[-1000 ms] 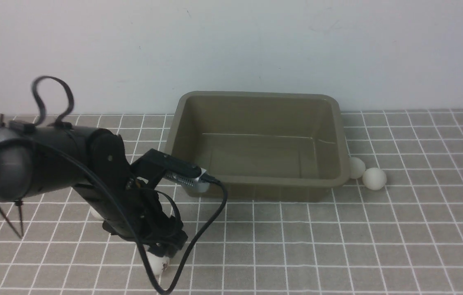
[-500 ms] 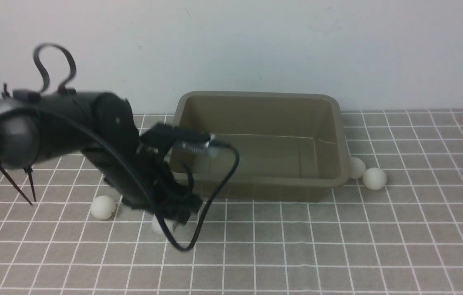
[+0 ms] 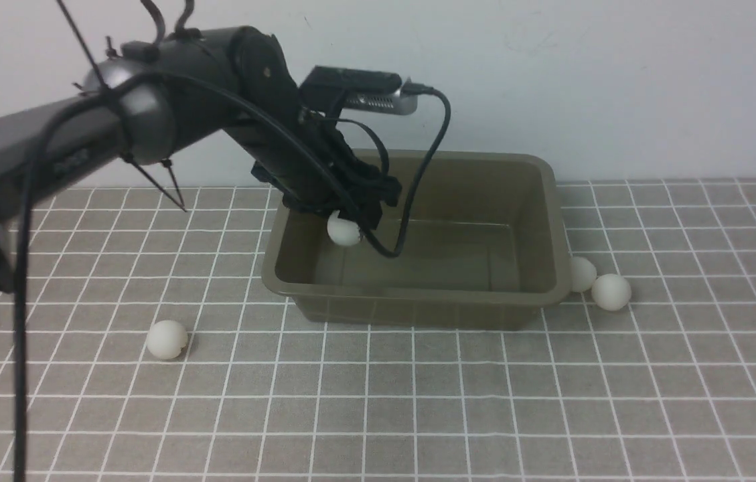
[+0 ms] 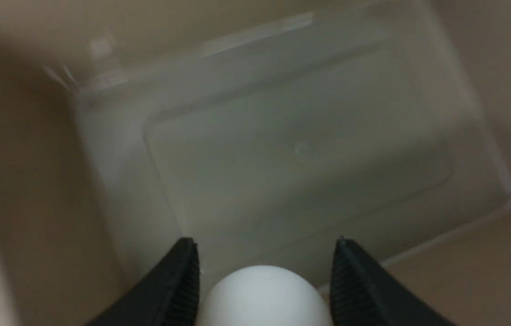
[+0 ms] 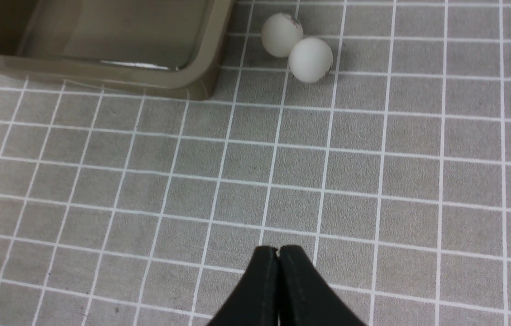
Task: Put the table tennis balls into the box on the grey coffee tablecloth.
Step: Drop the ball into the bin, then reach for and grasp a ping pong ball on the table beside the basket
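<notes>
Left fingers [image 4: 265,285]: clamped about one ball [image 3: 344,229], over the box's [image 3: 418,294] left part. Judgement: lower it well inside the rim before you release; a high drop may bounce. Right fingers [image 5: 278,276]: closed together. Balls: matte white; one on the cloth [image 3: 217,402] left of the box, two just beside its right end.

Setting: robot test area, probably in a lab; exact type of room not certain. Evidence: jointed black-and-grey robot arm [image 3: 217,100] with loose cable [image 3: 21,301] and strap ends; camera [image 3: 378,102] mounted on its wrist. Plain pale wall [image 3: 619,80] directly behind the far edge of the surface, which is covered by a grey gridded tablecloth [image 3: 485,415]. Room beyond: out of view.
</notes>
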